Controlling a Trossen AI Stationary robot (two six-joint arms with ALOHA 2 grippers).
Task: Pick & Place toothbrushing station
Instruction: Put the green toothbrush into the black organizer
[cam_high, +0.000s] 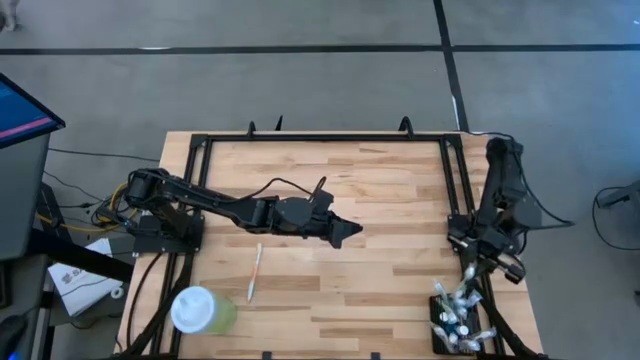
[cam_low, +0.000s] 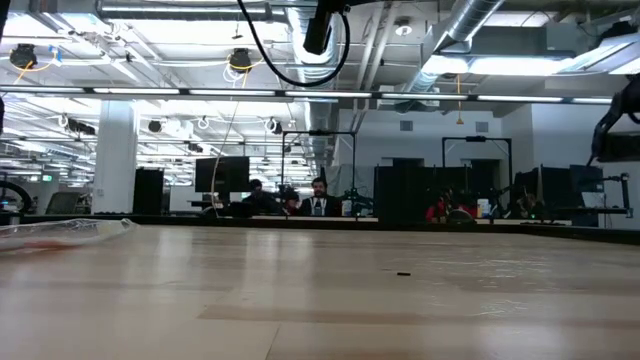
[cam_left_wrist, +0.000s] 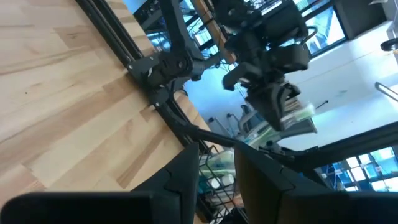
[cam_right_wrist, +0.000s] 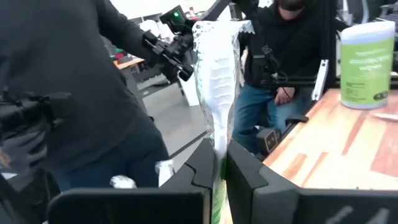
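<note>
The toothbrushing station (cam_high: 450, 330), a small black holder, stands at the table's near right corner with several wrapped brushes stuck in its top. My right gripper (cam_high: 473, 270) hovers just beyond its far side, shut on a toothbrush in a clear wrapper (cam_right_wrist: 214, 81). The left wrist view shows that gripper (cam_left_wrist: 281, 102) and its wrapper (cam_left_wrist: 300, 119) from farther off. My left gripper (cam_high: 345, 232) hangs over the table's middle, fingers (cam_left_wrist: 186, 177) a little apart with nothing between them. My right gripper pinches the wrapped toothbrush near one end (cam_right_wrist: 217, 146) between its two fingers. The rest of the wrapper (cam_right_wrist: 214, 62) sticks out past the fingertips, in line with the fingers. It is lifted clear of the table and the holder.
A loose white toothbrush (cam_high: 254, 272) lies on the near left part of the table. A pale green cup with a white lid (cam_high: 200, 310) stands by the near left corner. A black frame (cam_high: 300, 138) edges the table. People stand just beyond the table's near side.
</note>
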